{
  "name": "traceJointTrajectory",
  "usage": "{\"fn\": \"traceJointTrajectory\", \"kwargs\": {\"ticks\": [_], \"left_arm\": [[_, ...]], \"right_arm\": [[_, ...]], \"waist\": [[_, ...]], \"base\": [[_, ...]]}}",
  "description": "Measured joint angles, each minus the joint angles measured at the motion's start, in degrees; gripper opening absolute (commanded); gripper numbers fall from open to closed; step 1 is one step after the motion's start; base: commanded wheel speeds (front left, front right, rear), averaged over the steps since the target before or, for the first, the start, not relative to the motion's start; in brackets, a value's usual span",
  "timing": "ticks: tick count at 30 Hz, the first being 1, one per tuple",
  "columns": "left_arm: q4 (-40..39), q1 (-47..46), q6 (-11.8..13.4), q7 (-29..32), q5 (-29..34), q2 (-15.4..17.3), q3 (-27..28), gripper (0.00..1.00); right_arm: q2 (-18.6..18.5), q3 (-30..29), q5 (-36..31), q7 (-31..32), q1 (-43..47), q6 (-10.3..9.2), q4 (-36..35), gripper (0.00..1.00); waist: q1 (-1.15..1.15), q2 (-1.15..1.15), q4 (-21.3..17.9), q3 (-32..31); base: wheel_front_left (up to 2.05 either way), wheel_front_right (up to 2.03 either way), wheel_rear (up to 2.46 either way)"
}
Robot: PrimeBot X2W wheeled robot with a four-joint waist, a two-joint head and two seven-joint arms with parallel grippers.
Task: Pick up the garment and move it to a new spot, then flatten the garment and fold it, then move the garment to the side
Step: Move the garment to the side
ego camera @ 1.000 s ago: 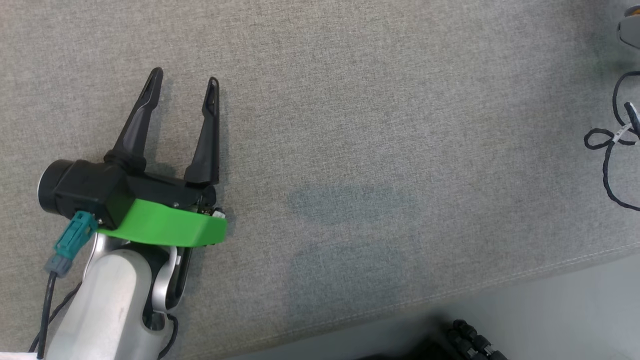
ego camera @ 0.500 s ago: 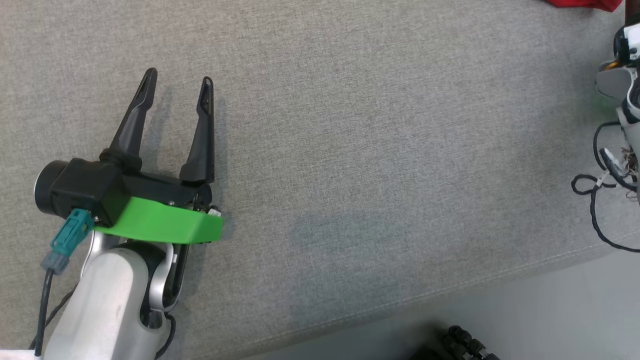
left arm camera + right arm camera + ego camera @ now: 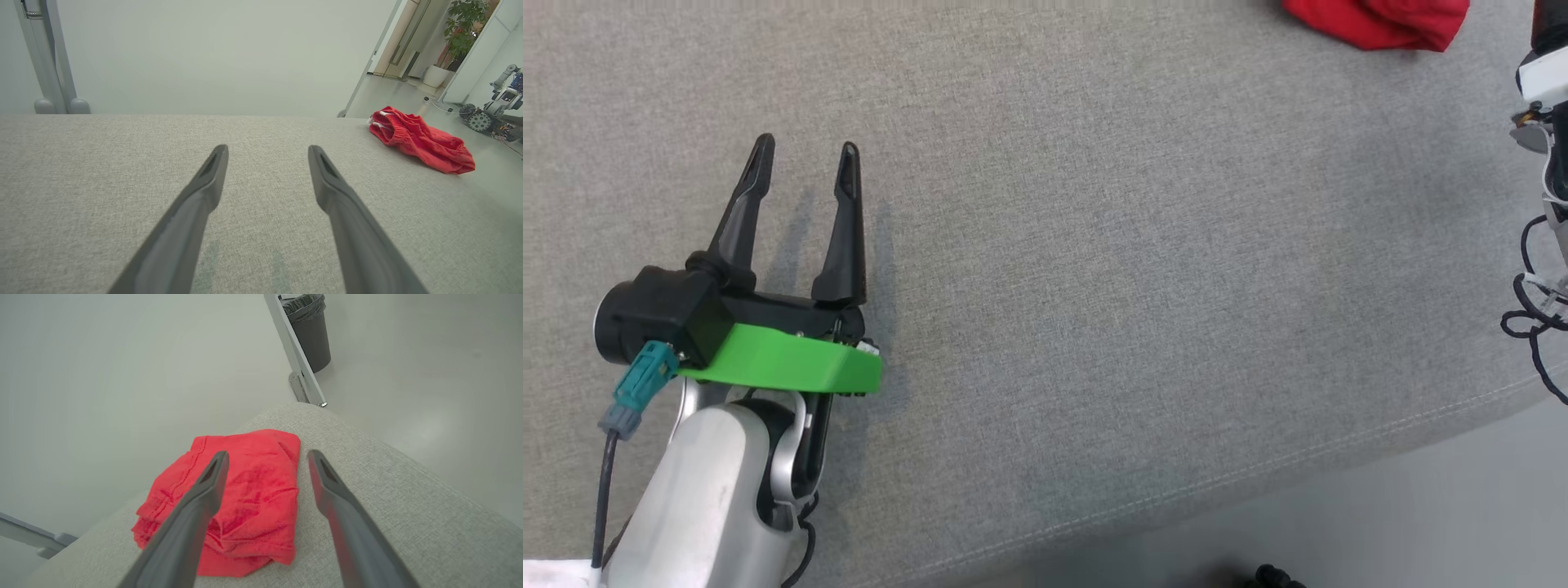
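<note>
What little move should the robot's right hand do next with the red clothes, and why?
Probably lift the right gripper straight up and back from the red garment. Its jaws stand open, holding nothing, while the garment lies bunched near the corner of the grey surface, close by the fingers; pulling away cleanly should avoid snagging it.

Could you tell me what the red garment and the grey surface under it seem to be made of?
Garment: soft matte cloth, possibly cotton; it creases and shows stitched hems. Surface: matte grey upholstery fabric, judging by its heathered weave and stitched edge seam.
</note>
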Motion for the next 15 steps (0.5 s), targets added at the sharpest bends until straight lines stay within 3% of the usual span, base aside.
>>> {"fn": "traceJointTrajectory", "kwargs": {"ticks": [7,15], "left_arm": [[3.49,0.06,-0.10,-1.54,-0.47,-1.21,0.24,1.00],[8.39,2.85,-0.09,-2.71,-0.47,-1.83,0.68,1.00]], "right_arm": [[0.58,2.69,-4.80,-0.25,1.28,0.20,-5.11,1.00],[4.10,3.26,-10.65,-0.24,6.97,0.51,-13.38,1.00]], "waist": [[0.00,0.00,0.26,-5.10],[0.00,0.00,1.11,-12.21]], "base": [[0.00,0.00,0.00],[0.00,0.00,0.00]]}}
